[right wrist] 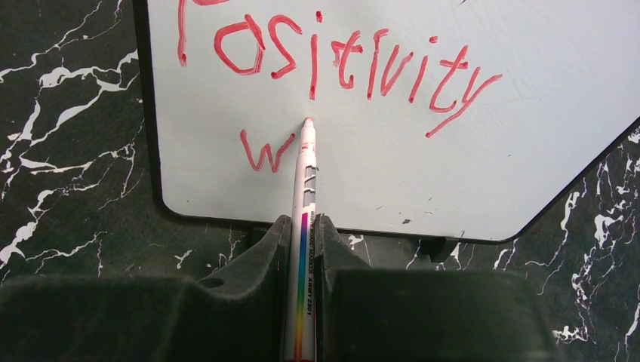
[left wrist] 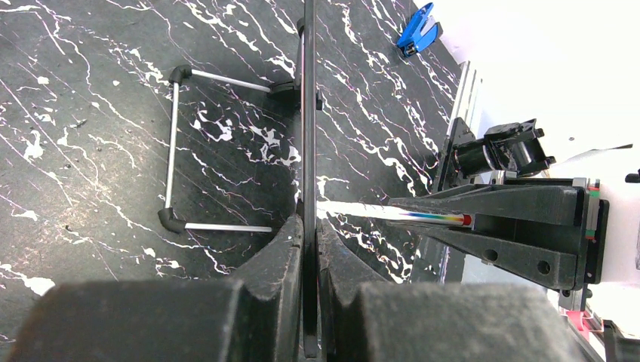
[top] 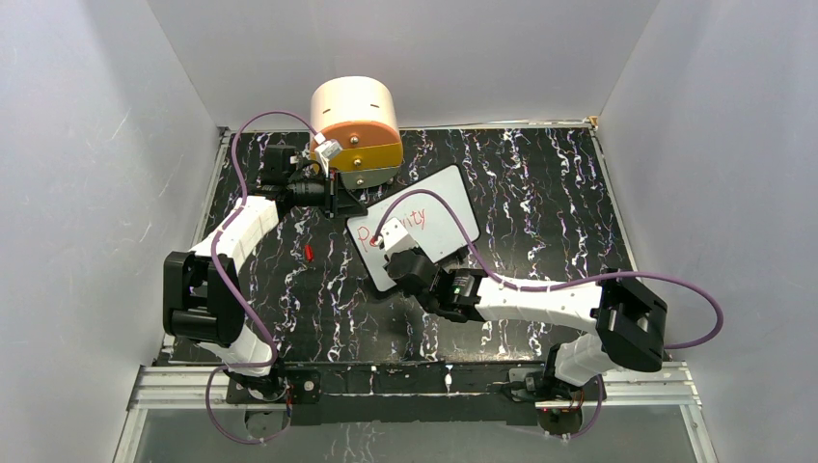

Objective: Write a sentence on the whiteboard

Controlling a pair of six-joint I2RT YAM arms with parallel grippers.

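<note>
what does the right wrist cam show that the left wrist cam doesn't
Only the right wrist: the whiteboard's face with the unfinished sentence, red "Positivity" and a "w" below, the marker tip beside it. Only the left wrist: the board edge-on, clamped in the left gripper, a wire stand beside it, a blue clip-like object further off. Both: the whiteboard, the rainbow-striped marker in the right gripper, the black marbled table.

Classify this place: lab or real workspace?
Likely a lab test cell: plain white walls box in a black marbled table, both arms mount on an aluminium rail, and props are staged: a whiteboard in the left pincer, a marker in the right pincer.
</note>
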